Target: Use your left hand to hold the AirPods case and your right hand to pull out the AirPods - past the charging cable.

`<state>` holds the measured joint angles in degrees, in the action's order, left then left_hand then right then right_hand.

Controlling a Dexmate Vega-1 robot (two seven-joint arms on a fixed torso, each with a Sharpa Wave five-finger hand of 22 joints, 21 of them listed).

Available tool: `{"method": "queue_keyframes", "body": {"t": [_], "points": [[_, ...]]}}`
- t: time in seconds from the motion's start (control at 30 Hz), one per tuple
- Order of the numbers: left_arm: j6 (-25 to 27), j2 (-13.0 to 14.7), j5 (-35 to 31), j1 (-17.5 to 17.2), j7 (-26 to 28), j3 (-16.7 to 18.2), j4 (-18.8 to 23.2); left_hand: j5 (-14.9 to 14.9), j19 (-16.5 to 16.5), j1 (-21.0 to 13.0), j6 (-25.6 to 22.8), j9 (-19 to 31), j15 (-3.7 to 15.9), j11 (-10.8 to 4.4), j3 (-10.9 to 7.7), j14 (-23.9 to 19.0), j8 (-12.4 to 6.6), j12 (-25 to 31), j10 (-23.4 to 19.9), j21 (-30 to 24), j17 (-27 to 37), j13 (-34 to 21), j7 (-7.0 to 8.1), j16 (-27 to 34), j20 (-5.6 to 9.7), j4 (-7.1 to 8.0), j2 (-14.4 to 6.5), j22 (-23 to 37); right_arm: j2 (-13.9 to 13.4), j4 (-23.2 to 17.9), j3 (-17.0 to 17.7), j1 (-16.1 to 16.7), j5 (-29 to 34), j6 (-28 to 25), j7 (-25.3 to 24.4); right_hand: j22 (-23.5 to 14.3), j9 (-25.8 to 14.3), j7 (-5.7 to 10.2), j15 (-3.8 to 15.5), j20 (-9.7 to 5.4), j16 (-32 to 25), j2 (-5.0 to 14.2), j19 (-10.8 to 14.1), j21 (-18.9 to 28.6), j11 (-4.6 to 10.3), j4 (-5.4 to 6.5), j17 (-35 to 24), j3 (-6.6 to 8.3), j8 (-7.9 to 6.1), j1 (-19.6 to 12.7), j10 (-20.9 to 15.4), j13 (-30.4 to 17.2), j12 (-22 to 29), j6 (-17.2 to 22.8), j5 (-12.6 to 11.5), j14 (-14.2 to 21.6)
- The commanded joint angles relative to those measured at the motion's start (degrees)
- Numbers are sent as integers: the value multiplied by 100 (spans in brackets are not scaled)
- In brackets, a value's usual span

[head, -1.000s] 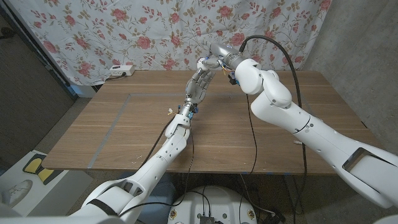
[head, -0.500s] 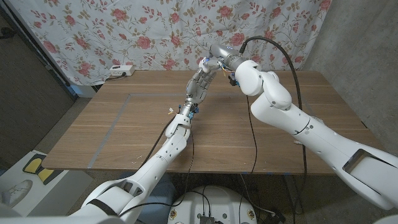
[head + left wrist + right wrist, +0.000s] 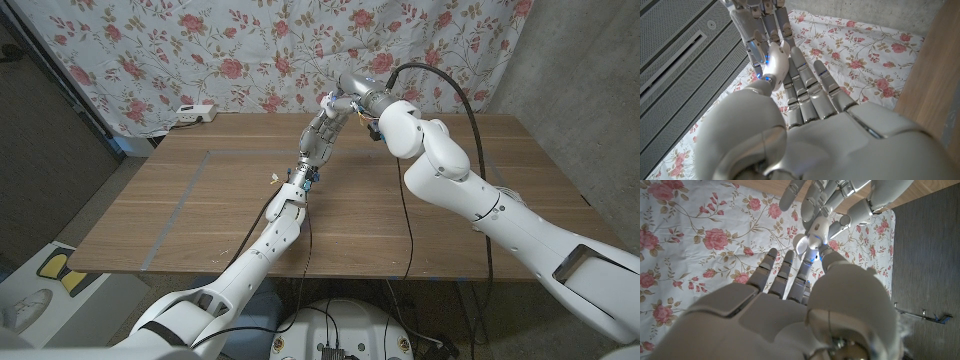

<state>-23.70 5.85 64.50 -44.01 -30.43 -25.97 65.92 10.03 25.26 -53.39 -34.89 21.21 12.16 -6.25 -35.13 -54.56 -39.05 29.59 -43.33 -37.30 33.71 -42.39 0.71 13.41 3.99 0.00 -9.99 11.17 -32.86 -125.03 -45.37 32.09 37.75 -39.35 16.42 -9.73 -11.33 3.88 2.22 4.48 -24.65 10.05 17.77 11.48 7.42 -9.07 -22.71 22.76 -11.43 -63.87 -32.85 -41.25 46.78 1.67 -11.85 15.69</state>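
Head view: both arms are reaching to the far middle of the worktop (image 3: 200, 215), where the left robot hand (image 3: 322, 130) and the right robot hand (image 3: 345, 102) are meeting, raised before the floral curtain (image 3: 200, 50). The AirPods case (image 3: 330, 99) is showing as a small white spot between them, too small to read.

Left wrist view: the left robot hand (image 3: 805, 95) is grasping the AirPods case (image 3: 776, 61) between thumb and fingers, its long axis running along the fingers toward the right robot hand (image 3: 757, 20), whose fingertips are touching its far end.

Right wrist view: the right robot hand (image 3: 800, 280) is closing toward the near end of the AirPods case (image 3: 815, 237); whether it will be gripping an earbud cannot be told. Any pull would seemingly be running straight back along that axis.
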Motion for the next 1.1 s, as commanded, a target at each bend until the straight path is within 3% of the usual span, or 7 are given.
{"method": "queue_keyframes", "body": {"t": [0.03, 0.77, 1.1], "points": [[-12, 17, 19, -51, 46, 14, 53, 34, -12, -79, -453, 1886, 14, -209, -240, 5, -318, -14, -213, -33, 17, -29, 310, -11, -17, -158, -138, 17, 12, -30, 141, 197, -82, 153, -411, -32, -15, 44, 616, -38, -63, 3, 13, 26, 27, 12, -54, -34, -36, -82, -8, -79, 79, 76, 22, 69], [30, 17, 44, -11, 12, 15, -12, 33, -42, -55, -443, 1870, 22, -217, -244, 8, -327, -37, -212, -108, 18, -26, 318, -13, -17, -153, -136, 9, 45, -15, 451, 445, -163, 291, -1199, -33, -19, 79, 779, -72, -182, -29, 64, 36, 77, 44, -168, -168, -57, -141, -106, 34, 143, 259, 63, 183], [6, 16, 25, -11, 63, 28, -10, 32, -55, -42, -452, 1864, 20, -204, -243, 4, -337, -36, -225, -141, 13, -32, 316, -15, -16, -152, -129, 5, 33, 21, 481, 444, -223, 319, -1307, -33, -21, 87, 809, -65, -206, -32, 62, 30, 84, 52, -193, -211, -60, -157, -116, 67, 155, 316, 72, 196]]}}
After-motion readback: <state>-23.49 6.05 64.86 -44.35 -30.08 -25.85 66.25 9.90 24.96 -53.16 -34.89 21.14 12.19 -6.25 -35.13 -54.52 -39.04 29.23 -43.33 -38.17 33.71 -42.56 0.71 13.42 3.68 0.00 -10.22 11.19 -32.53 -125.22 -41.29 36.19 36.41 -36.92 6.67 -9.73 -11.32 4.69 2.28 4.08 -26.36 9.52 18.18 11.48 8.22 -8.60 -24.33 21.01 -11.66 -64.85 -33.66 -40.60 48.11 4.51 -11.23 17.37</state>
